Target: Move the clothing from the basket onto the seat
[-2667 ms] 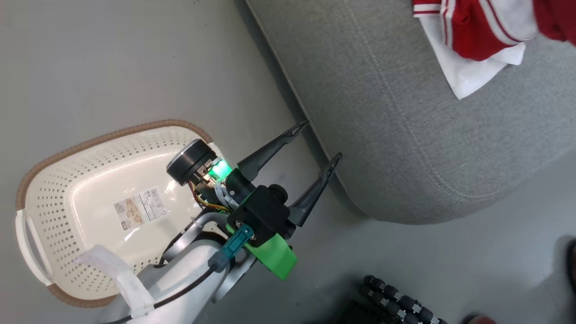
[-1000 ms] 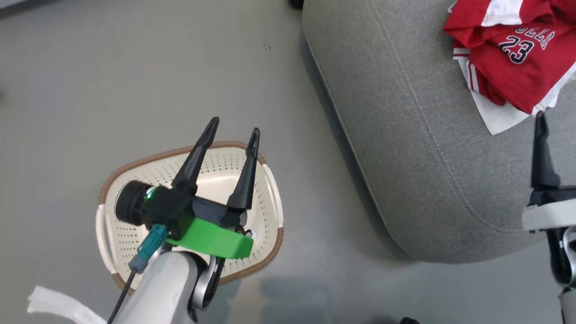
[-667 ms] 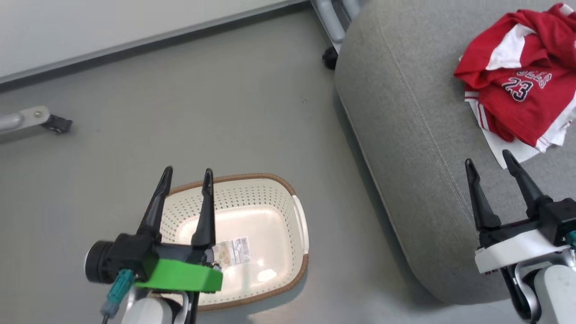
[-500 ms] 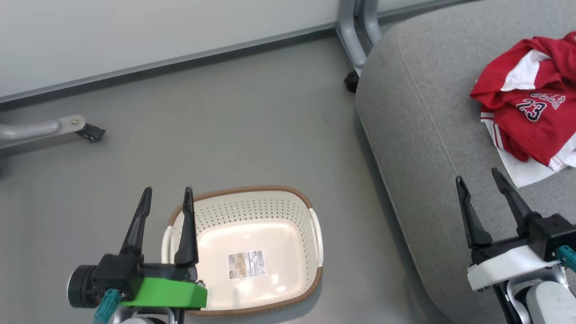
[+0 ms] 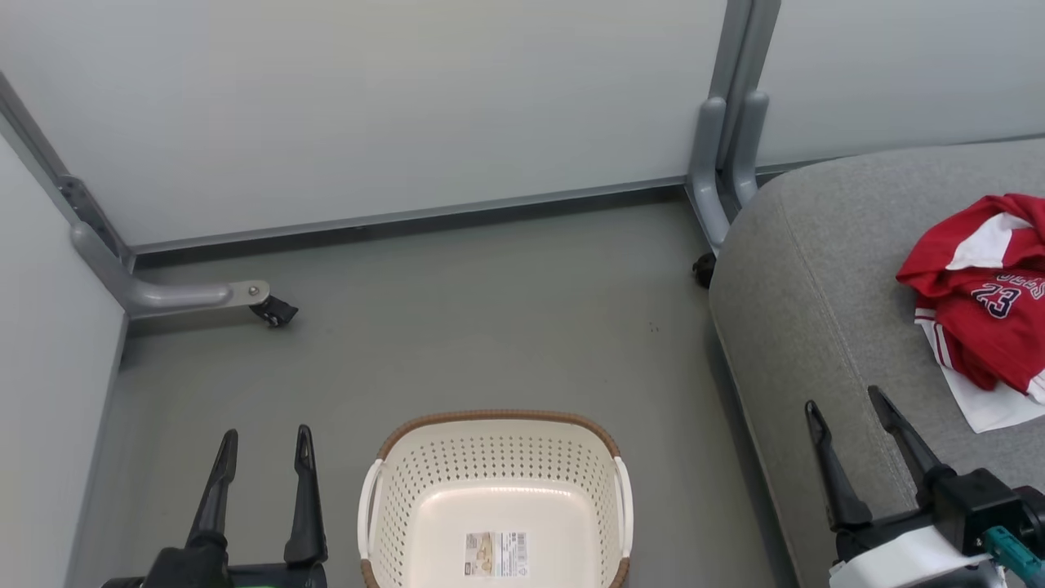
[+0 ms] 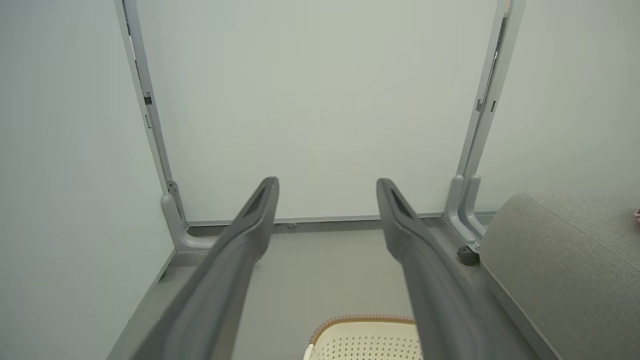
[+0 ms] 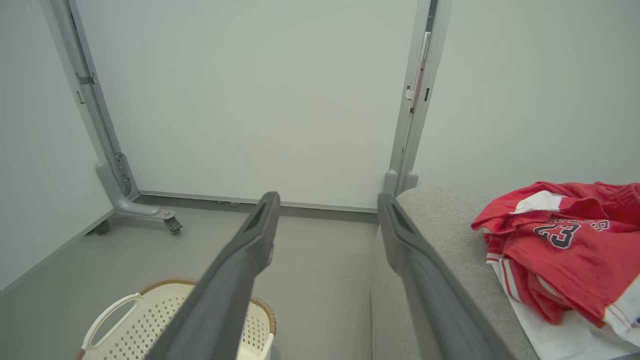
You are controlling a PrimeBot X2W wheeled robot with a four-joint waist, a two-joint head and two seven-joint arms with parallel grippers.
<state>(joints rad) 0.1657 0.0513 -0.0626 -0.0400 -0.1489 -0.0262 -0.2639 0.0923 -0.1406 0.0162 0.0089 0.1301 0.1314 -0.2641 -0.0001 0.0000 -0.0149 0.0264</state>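
The red and white clothing with number 23 lies crumpled on the grey seat at the right. It also shows at the right of the right wrist view, clothing on the seat. The cream basket with a brown rim stands on the floor at bottom centre, holding nothing but its paper label. My left gripper is open at the lower left, left of the basket. My right gripper is open over the seat's front edge, short of the clothing. Both hold nothing.
Pale partition panels on grey wheeled feet close off the back and left. A grey post stands by the seat's far corner. Grey floor lies between basket and panels.
The head camera has swung and tilted up, bringing the panels into view. Both grippers now sit low in the picture, the left still open, the right now opened. Clothing and basket stay put.
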